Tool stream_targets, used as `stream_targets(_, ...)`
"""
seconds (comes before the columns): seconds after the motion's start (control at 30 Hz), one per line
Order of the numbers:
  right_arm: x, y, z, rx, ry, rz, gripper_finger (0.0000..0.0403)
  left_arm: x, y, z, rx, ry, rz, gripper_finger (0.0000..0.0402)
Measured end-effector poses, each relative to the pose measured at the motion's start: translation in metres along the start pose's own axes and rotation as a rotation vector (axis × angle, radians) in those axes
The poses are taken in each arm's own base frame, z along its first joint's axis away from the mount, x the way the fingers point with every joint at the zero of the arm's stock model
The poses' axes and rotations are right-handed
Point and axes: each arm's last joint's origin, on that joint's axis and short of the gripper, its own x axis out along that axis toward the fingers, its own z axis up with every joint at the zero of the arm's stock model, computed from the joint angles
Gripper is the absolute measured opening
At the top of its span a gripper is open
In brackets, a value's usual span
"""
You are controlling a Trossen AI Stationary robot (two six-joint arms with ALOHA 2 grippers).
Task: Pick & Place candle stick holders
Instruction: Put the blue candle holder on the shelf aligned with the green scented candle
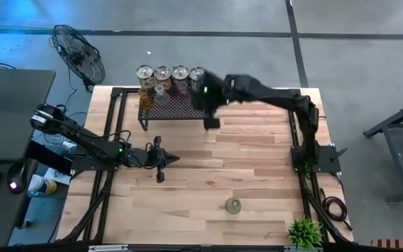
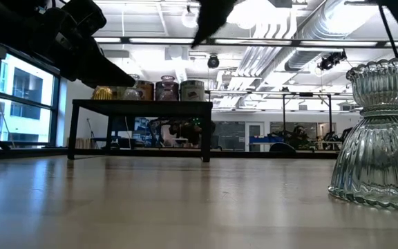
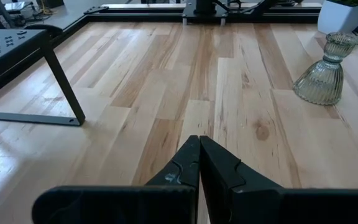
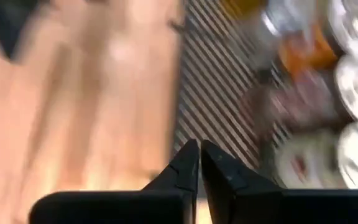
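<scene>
Hovering over the near right edge of the black perforated rack (image 1: 166,110), the right gripper (image 4: 199,149) has its two dark fingers pressed together on nothing; beyond its tips the wrist view shows the rack's slatted top and a blurred cluster of cans and holders; on that rack a row of silver-topped cans (image 1: 171,73) stands along the far edge, with an amber glass holder (image 1: 145,97) and a clear one (image 1: 161,94) just in front of them; the rack sits at the far side of the wooden table (image 1: 257,175); the left gripper (image 3: 199,152), likewise clenched and empty, waits low over the table's left-centre; a lone olive glass holder (image 1: 234,205) stands upright on bare wood toward the near edge, well apart from the rack; a small green plant (image 1: 304,230) sits at the near right corner.
</scene>
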Motion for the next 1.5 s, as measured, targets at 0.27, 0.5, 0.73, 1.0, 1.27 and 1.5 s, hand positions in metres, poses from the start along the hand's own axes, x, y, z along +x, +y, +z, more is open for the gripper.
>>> stream_targets(0.27, 0.026, 0.059, -0.009, 0.035, -0.266, -0.013, 0.0001, 0.0, -0.001, 0.001, 0.015, -0.006, -0.015, 0.0003)
stream_targets(0.5, 0.001, 0.105, -0.065, 0.239, -0.413, -0.151, 0.0001, 0.0, -0.001, 0.001, 0.014, -0.006, -0.021, 0.0003)
stream_targets(0.73, -0.043, 0.169, -0.104, 0.372, -0.318, -0.183, 0.0, 0.0, -0.001, 0.0, 0.019, 0.002, -0.018, 0.0003)
stream_targets(1.0, -0.051, 0.235, -0.122, 0.471, -0.199, -0.105, 0.0, 0.0, 0.0, -0.001, 0.022, 0.009, -0.013, 0.0003)
stream_targets(1.27, -0.049, 0.277, -0.13, 0.496, -0.141, 0.012, 0.0001, 0.0, 0.0, -0.001, 0.022, 0.009, -0.015, 0.0001)
stream_targets(1.5, -0.045, 0.303, -0.136, 0.474, -0.071, 0.111, 0.0067, 0.0, 0.0, -0.001, 0.022, 0.009, -0.015, 0.0)
